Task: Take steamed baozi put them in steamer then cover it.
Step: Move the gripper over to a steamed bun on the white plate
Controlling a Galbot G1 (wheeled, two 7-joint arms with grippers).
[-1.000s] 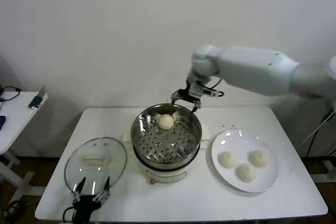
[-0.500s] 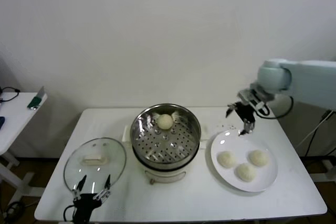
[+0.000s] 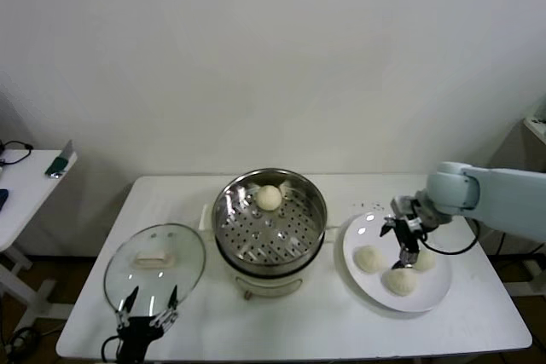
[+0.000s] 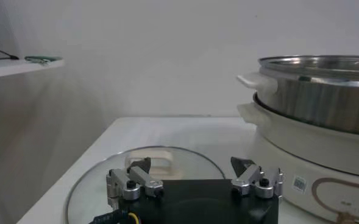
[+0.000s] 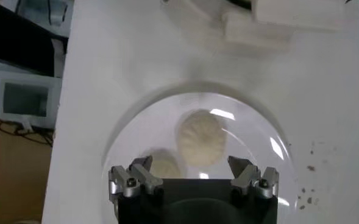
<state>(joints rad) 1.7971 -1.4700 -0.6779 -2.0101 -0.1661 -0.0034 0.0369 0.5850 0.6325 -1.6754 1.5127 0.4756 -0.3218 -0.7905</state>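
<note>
Right gripper (image 3: 403,240): hanging over the plate (image 3: 437,296) at the right of the bench (image 3: 341,330), above the three buns there; jaws released, spread wide, nothing between them; in the right wrist view (image 5: 194,182) one bun (image 5: 202,137) sits between the two jaw tips and below them, a second (image 5: 161,164) shows beside it, partly hidden by the gripper body.

Left gripper (image 3: 147,317): parked low at the near left edge of the bench, at the near rim of the lid; jaws released and empty; in the left wrist view (image 4: 194,182) its tips point across the lid toward the back wall.

Buns: three on the plate (image 3: 369,259) (image 3: 399,280) (image 3: 423,257), close together; one (image 3: 270,197) inside the steamer, toward the far wall.

Steamer (image 3: 235,210): mid-bench on its white cooker base (image 3: 264,283); uncovered; perforated floor showing.

Lid (image 3: 155,263): flat on the bench, left of the steamer, just beside it; cream handle (image 3: 153,257) facing up.

Side table (image 3: 26,185): far left, apart from the bench, a few small items on it.
</note>
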